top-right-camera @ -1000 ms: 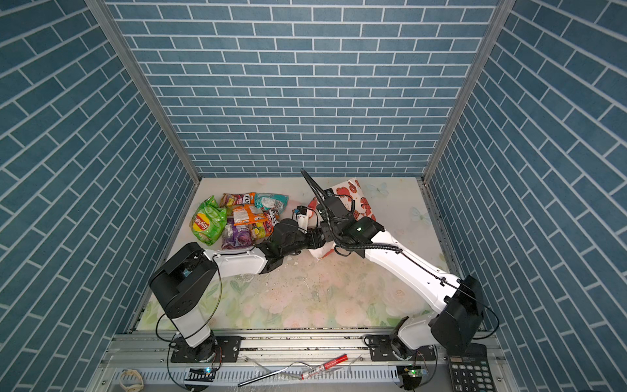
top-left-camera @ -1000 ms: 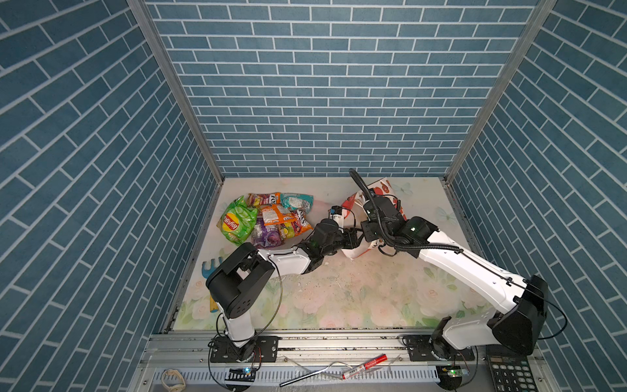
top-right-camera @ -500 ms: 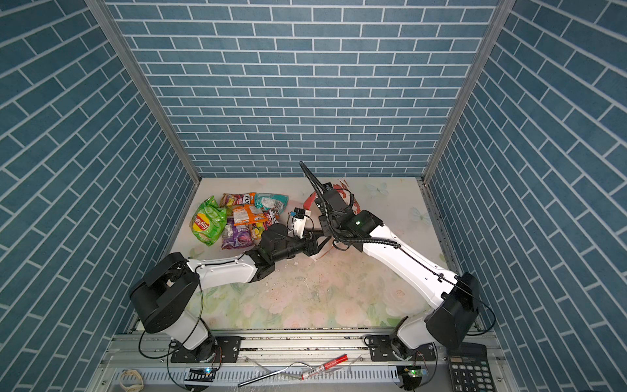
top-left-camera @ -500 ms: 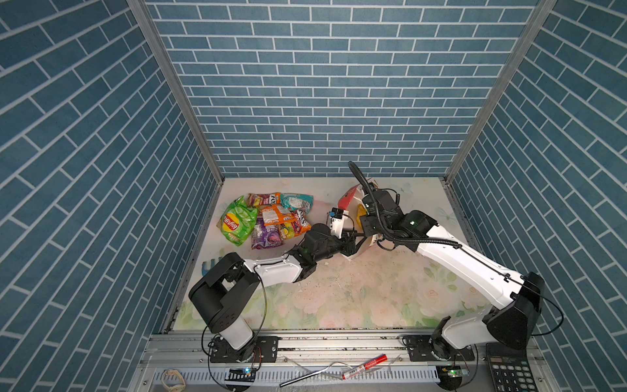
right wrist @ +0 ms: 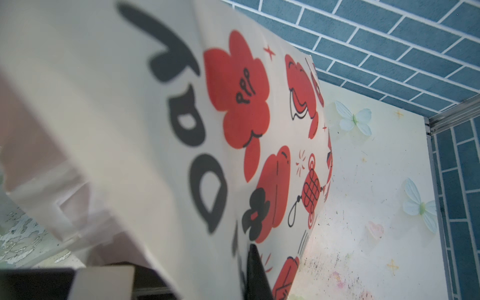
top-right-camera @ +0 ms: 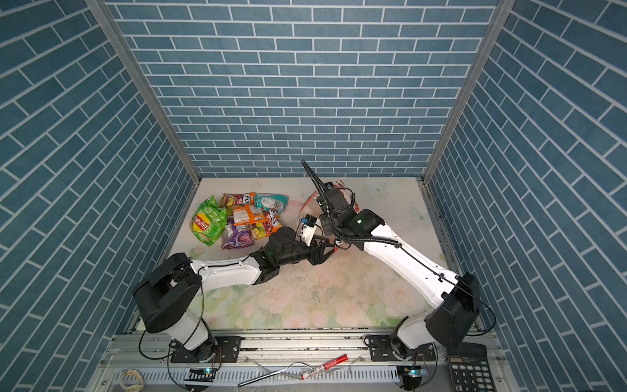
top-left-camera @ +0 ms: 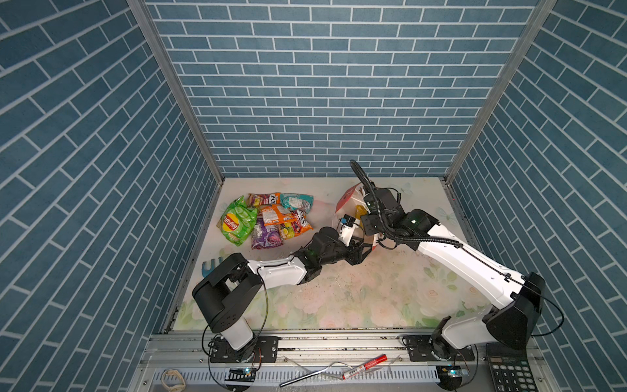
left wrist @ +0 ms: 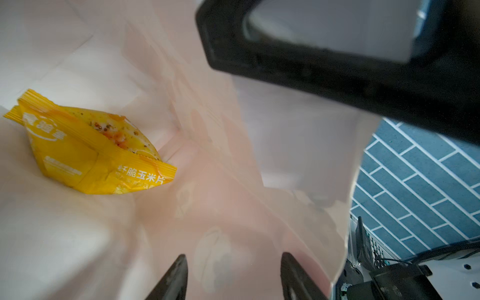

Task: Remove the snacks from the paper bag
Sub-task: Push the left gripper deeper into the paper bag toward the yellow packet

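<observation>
In both top views the paper bag [top-left-camera: 347, 200] [top-right-camera: 309, 203] is held up off the mat at a tilt, red side showing. My right gripper [right wrist: 246, 259] is shut on its printed white wall [right wrist: 233, 117]; one finger [right wrist: 255, 275] shows against the paper. My left gripper [left wrist: 233, 275] [top-left-camera: 359, 253] is open, its tips just inside the bag's mouth with nothing between them. Deep inside lies a yellow packet [left wrist: 91, 155] [top-left-camera: 359, 211]. Other snacks lie piled on the mat at left: a green Lay's bag [top-left-camera: 237, 222] [top-right-camera: 207, 224], an orange packet [top-left-camera: 278, 215], a teal packet [top-left-camera: 297, 201] and a purple packet [top-left-camera: 266, 236].
Blue brick walls [top-left-camera: 322, 101] close in three sides of the floral mat [top-left-camera: 356, 295]. A small blue-green item [top-left-camera: 210, 268] lies at the mat's left edge. On the front rail are a red marker [top-left-camera: 364, 366], a metal rod [top-left-camera: 305, 373] and a calculator [top-left-camera: 510, 368].
My right gripper has kept the bag held up at a tilt, its mouth toward my left gripper. The left arm has shifted a little, its gripper staying at the mouth.
</observation>
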`<move>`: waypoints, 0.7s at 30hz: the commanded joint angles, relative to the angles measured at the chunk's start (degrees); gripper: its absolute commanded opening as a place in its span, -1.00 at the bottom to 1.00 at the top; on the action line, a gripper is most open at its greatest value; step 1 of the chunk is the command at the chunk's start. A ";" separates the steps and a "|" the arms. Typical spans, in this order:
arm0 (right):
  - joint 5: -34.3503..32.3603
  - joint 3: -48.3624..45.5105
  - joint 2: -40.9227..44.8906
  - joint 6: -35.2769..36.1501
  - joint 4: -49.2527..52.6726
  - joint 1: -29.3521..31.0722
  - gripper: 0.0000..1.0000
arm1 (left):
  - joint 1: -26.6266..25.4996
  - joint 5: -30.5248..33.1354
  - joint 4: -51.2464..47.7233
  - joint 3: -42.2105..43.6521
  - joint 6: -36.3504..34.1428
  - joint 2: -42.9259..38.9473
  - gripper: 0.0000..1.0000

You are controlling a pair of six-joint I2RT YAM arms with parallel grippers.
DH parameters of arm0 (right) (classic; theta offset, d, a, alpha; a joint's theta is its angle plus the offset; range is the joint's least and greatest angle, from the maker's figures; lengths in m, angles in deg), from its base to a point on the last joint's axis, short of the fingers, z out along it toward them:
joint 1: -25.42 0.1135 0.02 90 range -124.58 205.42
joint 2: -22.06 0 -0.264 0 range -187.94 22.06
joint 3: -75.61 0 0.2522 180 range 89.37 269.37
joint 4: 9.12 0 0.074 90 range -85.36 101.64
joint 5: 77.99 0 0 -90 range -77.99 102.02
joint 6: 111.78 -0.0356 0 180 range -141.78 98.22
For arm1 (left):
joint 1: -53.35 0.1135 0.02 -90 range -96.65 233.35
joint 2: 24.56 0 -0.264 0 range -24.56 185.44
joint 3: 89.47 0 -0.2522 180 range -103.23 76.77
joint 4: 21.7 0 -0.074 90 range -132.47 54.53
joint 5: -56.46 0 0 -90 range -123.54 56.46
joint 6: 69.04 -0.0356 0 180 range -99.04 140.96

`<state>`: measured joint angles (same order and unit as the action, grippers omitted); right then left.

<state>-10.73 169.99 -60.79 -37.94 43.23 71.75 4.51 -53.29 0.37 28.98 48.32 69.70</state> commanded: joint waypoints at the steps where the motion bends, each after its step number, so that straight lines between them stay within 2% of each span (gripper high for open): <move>1: 0.42 -0.35 1.59 -0.62 -1.73 -0.18 -1.00 | 1.17 3.06 -3.54 -1.83 2.67 1.79 0.15; 5: 0.83 -1.05 2.33 -0.62 -2.60 -0.18 -1.00 | 2.33 5.68 -3.72 -3.46 6.65 3.69 0.15; 8: 1.49 -2.31 3.04 -0.36 -4.01 -0.20 -1.00 | 2.43 8.10 -8.83 -6.67 8.11 4.67 0.16; 11: 1.65 -2.59 3.04 -0.36 -4.40 -0.16 -1.00 | 2.44 8.59 -9.07 -8.55 9.12 5.38 0.24; 15: 2.35 -2.23 2.28 -0.10 -4.57 -0.21 -1.00 | 2.44 9.91 -11.41 -12.01 12.56 6.20 0.24; 21: 2.44 -1.87 1.37 0.56 -4.90 -0.21 -1.00 | 2.35 6.79 -8.68 -15.27 17.08 8.69 0.19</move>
<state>-8.91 167.43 -59.77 -37.90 39.78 71.53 6.68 -45.72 -8.53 15.45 62.39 76.56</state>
